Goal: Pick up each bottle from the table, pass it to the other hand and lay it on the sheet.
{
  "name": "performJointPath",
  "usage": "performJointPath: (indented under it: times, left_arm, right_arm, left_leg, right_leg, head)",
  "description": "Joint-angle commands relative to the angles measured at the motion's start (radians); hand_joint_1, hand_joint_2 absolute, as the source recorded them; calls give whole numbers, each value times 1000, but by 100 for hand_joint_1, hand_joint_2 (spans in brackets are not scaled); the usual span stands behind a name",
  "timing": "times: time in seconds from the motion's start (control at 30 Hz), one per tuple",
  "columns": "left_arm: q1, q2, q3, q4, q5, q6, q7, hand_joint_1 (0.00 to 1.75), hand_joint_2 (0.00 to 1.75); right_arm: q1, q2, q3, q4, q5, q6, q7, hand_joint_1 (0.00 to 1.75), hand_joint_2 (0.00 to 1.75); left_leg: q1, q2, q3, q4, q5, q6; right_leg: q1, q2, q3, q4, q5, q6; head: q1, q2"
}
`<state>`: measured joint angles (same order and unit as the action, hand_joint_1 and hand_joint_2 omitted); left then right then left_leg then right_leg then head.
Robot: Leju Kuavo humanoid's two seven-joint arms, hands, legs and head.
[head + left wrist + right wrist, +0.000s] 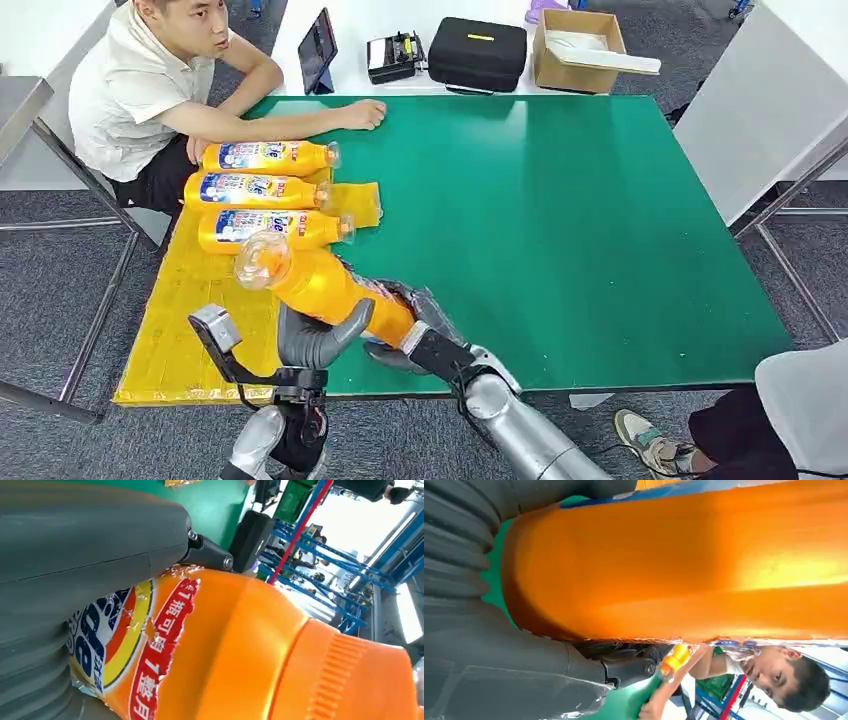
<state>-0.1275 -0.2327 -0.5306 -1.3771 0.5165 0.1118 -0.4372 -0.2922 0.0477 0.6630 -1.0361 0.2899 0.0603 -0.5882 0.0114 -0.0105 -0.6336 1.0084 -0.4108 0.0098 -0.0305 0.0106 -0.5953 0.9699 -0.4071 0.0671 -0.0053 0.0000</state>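
An orange bottle (320, 285) with a clear cap hangs tilted over the near left of the green table (560, 220), cap end over the yellow sheet (185, 320). My left hand (315, 340) grips its middle from below, thumb wrapped round it. My right hand (425, 325) holds its base end. Up close, the bottle's label (165, 630) lies against my left hand (75, 555), and the bottle's plain orange body (684, 565) lies against my right hand (484, 655). Three more orange bottles (265, 157) (255, 190) (265, 227) lie side by side on the sheet.
A person (140, 90) sits at the far left with a fist (370, 115) resting on the table. Beyond the table's far edge are a tablet (318, 50), a black case (477, 52) and a cardboard box (580, 50). Another person's leg (790, 410) is at the near right.
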Motion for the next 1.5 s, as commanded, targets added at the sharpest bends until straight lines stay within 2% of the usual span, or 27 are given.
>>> performJointPath:
  times: [0.03, 0.07, 0.2, 0.3, 0.33, 0.4, 0.43, 0.5, 0.53, 0.57, 0.63, 0.7, 0.73, 0.8, 0.97, 1.1, 1.2, 1.33, 1.4, 1.5]
  left_arm:
    - [-22, 10, -6, 11, 47, -35, 30, 175, 175]
    - [-20, 9, -5, 12, 61, -42, 40, 175, 175]
    - [-13, 26, -14, 14, 128, -101, 80, 175, 175]
    - [4, 74, -24, -40, -21, -57, 2, 175, 175]
    - [9, 83, -12, -56, -84, -20, -2, 175, 175]
    - [23, 108, 20, -110, -158, 10, -14, 175, 175]
    - [27, 123, 27, -127, -204, 25, -2, 175, 175]
    - [15, 152, 24, -122, -355, 97, -19, 175, 175]
    - [4, 169, 22, -103, -477, 157, -27, 175, 175]
    - [1, 173, 31, -91, -534, 181, -27, 175, 175]
    - [2, 191, 54, -91, -694, 213, -29, 175, 175]
    - [5, 202, 77, -90, -934, 299, 2, 175, 175]
    - [-3, 210, 87, -66, -1052, 333, 43, 175, 175]
    - [-2, 206, 98, -62, -1056, 331, 43, 175, 175]
    - [-55, 236, 102, 73, -1373, 343, 189, 175, 175]
    - [-63, 238, 109, 93, -1370, 342, 185, 175, 175]
    - [-96, 255, 101, 154, -1546, 320, 282, 175, 175]
    - [-133, 254, 103, 219, -1584, 289, 302, 175, 175]
    - [-174, 238, 113, 295, -1593, 232, 346, 175, 175]
    - [-251, 221, 119, 437, -1630, 187, 395, 175, 175]
  right_arm:
    - [-24, 0, 12, 67, -2, 2, 0, 51, 175]
    - [-24, 4, 7, 69, -8, 2, -1, 0, 175]
    - [-18, 25, -14, 90, -40, 12, -8, 0, 175]
    - [60, 39, -81, 48, -62, -69, -17, 0, 175]
    - [83, 38, -106, 37, 46, -257, 21, 0, 175]
    - [131, 53, -168, -19, 56, -397, 19, 0, 175]
    - [138, 45, -178, -49, 133, -519, 16, 0, 175]
    - [149, 38, -219, -100, 170, -628, 14, 0, 175]
    - [146, 19, -233, -114, 246, -696, 46, 0, 175]
    - [150, 6, -244, -132, 275, -705, 70, 0, 175]
    - [178, -20, -273, -210, 434, -758, 95, 0, 175]
    - [210, -28, -286, -307, 531, -758, 131, 0, 175]
    - [217, -30, -286, -343, 531, -758, 134, 0, 175]
    - [220, -29, -286, -362, 530, -755, 140, 0, 175]
    - [231, -31, -285, -408, 531, -746, 143, 0, 175]
    - [232, -31, -287, -404, 531, -747, 144, 0, 175]
    - [235, -28, -296, -389, 522, -725, 138, 0, 175]
    - [241, -25, -307, -390, 519, -721, 130, 0, 175]
    - [238, -15, -316, -377, 498, -699, 126, 0, 175]
    - [223, -2, -325, -340, 479, -672, 114, 0, 175]
  left_leg:
    - [0, 0, 3, 0, -1, 0]
    - [0, 1, 4, 0, -2, 0]
    - [1, 1, 6, 0, -2, 0]
    - [0, 1, 5, -1, -2, 0]
    - [0, 0, 4, -1, -1, 0]
    - [0, -1, 4, -1, -1, 0]
    - [1, 1, 6, -1, -3, 0]
    - [0, 0, 5, 0, -3, 0]
    - [0, 1, 3, -1, -2, 0]
    - [0, 1, 6, 0, -3, 0]
    - [0, 0, 6, -1, -2, 0]
    - [0, 0, 4, 0, -2, 0]
    - [1, 2, 3, 0, -2, 0]
    - [0, 0, 3, 0, -2, 0]
    - [-1, 0, 3, -1, 0, 0]
    - [0, 0, 4, -1, -1, 0]
    - [0, 0, 3, -1, 0, 0]
    - [1, -2, 6, -1, -1, 0]
    - [0, -1, 2, -1, 0, 0]
    - [0, -2, 5, -1, -1, 0]
  right_leg:
    - [1, -1, 3, -1, -1, -2]
    - [1, -1, 5, -1, -2, -3]
    - [2, -1, 7, -1, -2, -4]
    - [1, -1, 5, -1, -2, -3]
    - [1, -2, 4, -1, -1, -3]
    - [1, -2, 4, -1, -2, -3]
    - [2, -1, 6, -1, -3, -4]
    - [1, -1, 5, 0, -4, -4]
    - [1, -1, 4, 0, -3, -2]
    - [1, -1, 6, 0, -4, -3]
    - [1, -1, 7, -1, -3, -3]
    - [1, -2, 5, 0, -3, -2]
    - [1, 0, 3, 0, -3, -2]
    - [0, -3, 4, 1, -4, -3]
    - [0, -2, 3, 0, -2, -1]
    - [1, -2, 4, -1, -2, -2]
    - [0, -2, 3, -1, -2, -1]
    - [1, -4, 7, -1, -3, -3]
    - [1, -2, 3, -1, -2, -1]
    - [1, -5, 6, -1, -3, -3]
  head:
    - [0, 0]
    - [0, 0]
    - [0, 0]
    - [0, 0]
    - [0, 0]
    - [0, 0]
    - [0, 0]
    - [0, 0]
    - [0, 0]
    - [0, 0]
    - [0, 0]
    - [0, 0]
    - [0, 0]
    - [0, 0]
    - [0, 0]
    - [0, 0]
    - [0, 0]
    - [0, 0]
    - [0, 0]
    - [0, 0]
